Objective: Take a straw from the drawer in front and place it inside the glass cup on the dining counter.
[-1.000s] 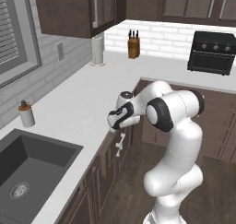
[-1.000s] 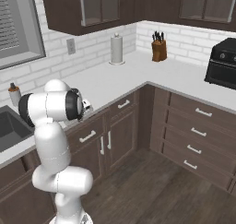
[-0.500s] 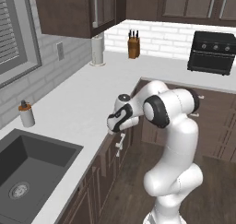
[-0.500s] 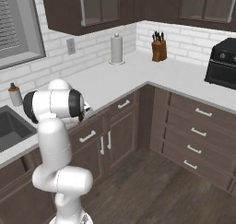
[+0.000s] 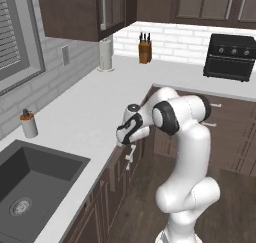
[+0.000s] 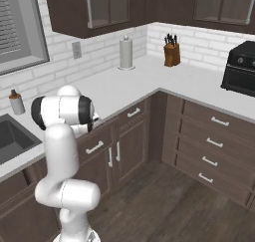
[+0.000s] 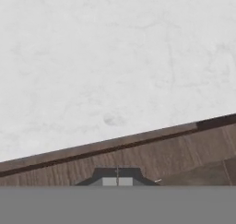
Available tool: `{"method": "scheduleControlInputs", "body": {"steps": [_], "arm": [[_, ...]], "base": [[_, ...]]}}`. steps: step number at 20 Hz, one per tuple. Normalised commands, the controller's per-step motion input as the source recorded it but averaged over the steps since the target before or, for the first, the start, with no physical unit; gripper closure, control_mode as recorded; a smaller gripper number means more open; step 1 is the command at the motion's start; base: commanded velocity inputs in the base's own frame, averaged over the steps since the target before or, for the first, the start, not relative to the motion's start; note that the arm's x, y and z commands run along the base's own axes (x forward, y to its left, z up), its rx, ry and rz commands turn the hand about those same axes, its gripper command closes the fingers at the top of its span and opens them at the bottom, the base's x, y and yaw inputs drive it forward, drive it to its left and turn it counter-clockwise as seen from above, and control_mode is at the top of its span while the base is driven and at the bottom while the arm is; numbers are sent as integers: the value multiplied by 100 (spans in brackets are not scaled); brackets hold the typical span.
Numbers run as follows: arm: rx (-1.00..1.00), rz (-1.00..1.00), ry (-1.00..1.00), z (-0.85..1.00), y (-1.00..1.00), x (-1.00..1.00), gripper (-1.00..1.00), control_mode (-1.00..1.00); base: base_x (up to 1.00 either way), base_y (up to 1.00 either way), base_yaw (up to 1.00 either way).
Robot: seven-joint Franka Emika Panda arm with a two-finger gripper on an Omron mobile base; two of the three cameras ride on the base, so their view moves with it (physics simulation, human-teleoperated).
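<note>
My gripper (image 5: 120, 142) is shut with nothing in it, pointing down at the front edge of the white worktop (image 5: 85, 117). In the hand view its fingertips (image 7: 117, 181) meet over dark brown wood just below that edge. The drawer (image 6: 97, 142) lies right under the hand, flush with the fronts beside it, and its silver bar handle (image 6: 93, 147) is clear of the fingers. That handle (image 5: 131, 156) hangs just below the hand in the left base view. The straw is hidden. The glass cup and the dining counter are out of view.
A dark sink (image 5: 30, 187) and a small bottle (image 5: 29, 124) are left of the hand. A paper towel roll (image 5: 105, 54), a knife block (image 5: 145, 47) and a black oven (image 5: 231, 57) stand along the back. Wall cabinets (image 5: 80, 12) hang overhead. More drawers (image 6: 214, 136) line the right run.
The arm's upper links have swung slightly toward the counter. The hand has barely moved, and the gripper has stayed shut.
</note>
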Motion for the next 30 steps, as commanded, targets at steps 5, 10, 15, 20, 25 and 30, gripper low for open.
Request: {"method": "scheduleControlInputs", "body": {"steps": [5,10,15,20,25,30], "arm": [[0,0,1,-26,0,27,100,-100],[0,0,5,-33,0,26,100,-100],[-5,1,19,-73,0,9,100,-100],[-15,0,37,-100,-3,1,100,-100],[-23,0,34,-100,-52,-48,100,-100],[-17,-1,10,-100,-96,-98,100,-100]], "base": [[0,0,0],[0,0,0],[0,0,0],[0,0,0],[0,0,0],[0,0,0]]}}
